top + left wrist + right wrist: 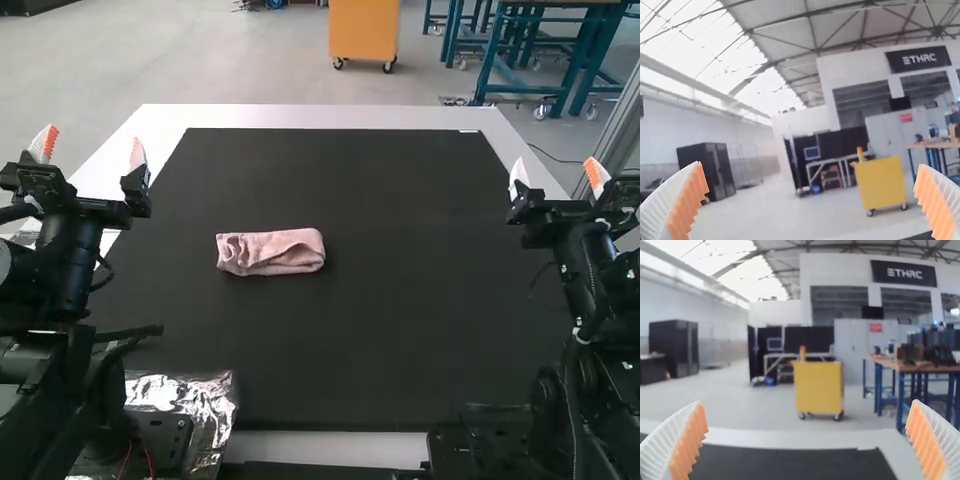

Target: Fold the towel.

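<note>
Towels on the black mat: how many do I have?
1. The pink towel lies folded into a strip, left of centre on the black mat; another inside can't be ruled out.

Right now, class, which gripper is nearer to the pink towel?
Left. The left gripper is open, off to the left of the towel; the right gripper, also open, is off to its right, across a wider stretch of black mat.

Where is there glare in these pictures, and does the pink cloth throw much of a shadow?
High view: the crinkled foil glints in bright patches, while the pink towel throws at most a faint, soft shadow on the black mat; left wrist view: the roof windows glare almost pure white; right wrist view: they wash out too.
</note>
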Controlling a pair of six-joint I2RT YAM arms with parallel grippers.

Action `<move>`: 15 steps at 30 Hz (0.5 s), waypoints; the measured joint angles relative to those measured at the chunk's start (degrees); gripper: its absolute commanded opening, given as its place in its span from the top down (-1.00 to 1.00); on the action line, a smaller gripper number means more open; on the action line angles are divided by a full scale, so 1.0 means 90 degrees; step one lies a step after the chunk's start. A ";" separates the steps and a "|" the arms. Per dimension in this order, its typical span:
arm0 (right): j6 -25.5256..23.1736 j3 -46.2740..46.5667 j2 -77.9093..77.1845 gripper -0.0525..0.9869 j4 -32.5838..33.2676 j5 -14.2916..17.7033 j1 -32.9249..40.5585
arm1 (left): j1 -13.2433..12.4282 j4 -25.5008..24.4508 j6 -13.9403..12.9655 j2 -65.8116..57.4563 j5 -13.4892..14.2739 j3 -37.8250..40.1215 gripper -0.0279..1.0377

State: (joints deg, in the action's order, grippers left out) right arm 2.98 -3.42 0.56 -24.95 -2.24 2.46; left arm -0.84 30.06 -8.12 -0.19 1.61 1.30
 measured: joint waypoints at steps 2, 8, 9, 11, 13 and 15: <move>-0.0022 0.0027 0.0002 -0.85 -0.0012 -0.0032 -0.0002 | 0.0000 -0.0432 -0.0097 -0.0010 0.0136 -0.0112 -0.87; -0.0272 0.0345 0.0005 -0.85 0.0415 0.0257 -0.0002 | 0.0000 -0.1673 0.0903 -0.0019 0.0372 -0.0109 -0.87; -0.0323 0.0345 0.0000 -0.85 0.0517 0.0401 -0.0002 | 0.0000 -0.2042 0.1127 -0.0019 0.0398 -0.0109 -0.87; -0.0406 0.0340 0.0000 -0.85 0.0947 0.0619 -0.0010 | 0.0000 -0.2633 0.1503 -0.0019 0.0413 -0.0109 -0.87; -0.0440 0.0342 0.0000 -0.85 0.1698 0.0763 -0.0015 | 0.0000 -0.3211 0.1770 -0.0019 0.0437 -0.0109 -0.87; -0.0406 0.0345 0.0002 -0.85 0.2526 0.0852 -0.0022 | 0.0000 -0.3381 0.1965 -0.0027 0.0452 -0.0109 -0.87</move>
State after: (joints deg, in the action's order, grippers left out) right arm -0.67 -0.32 0.58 -2.22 5.43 2.26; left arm -0.84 -0.36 9.56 -0.43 5.67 0.32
